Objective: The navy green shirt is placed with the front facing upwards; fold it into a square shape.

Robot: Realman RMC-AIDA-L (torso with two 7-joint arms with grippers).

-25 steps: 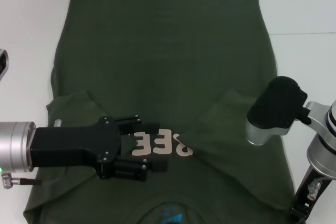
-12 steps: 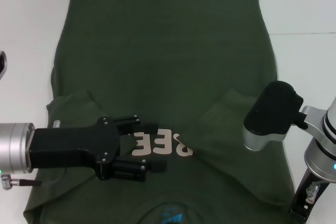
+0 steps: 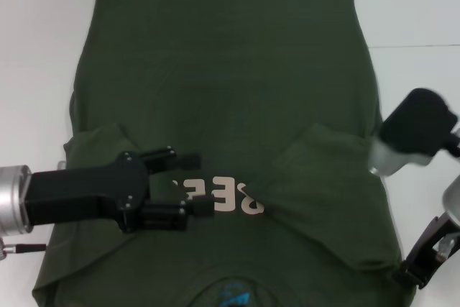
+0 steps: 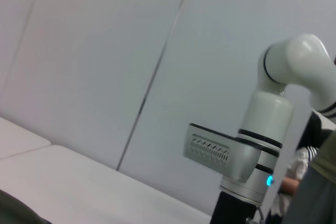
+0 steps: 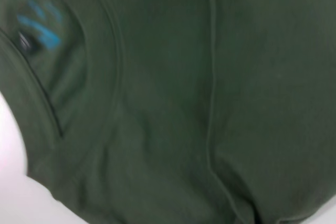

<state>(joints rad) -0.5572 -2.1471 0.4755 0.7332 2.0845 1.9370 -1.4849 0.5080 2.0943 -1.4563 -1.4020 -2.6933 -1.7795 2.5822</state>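
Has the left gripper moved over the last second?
Yes. The left gripper has drawn back toward the robot's left: its lower jaw now covers part of the cream letters on the shirt.

Left arm: black boxy left pincer (image 3: pixel 192 183) reaches in sideways, fingers parted.
Right arm: silver-and-black right arm (image 3: pixel 417 131) reaching down at the side, pincer partly in view.

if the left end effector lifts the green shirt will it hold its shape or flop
Probably flops: the dark green shirt lies limp, its folded-in sleeves already creased. Likely light and drapey. Pushing would bunch it rather than slide it, given wrinkles near the left end effector.
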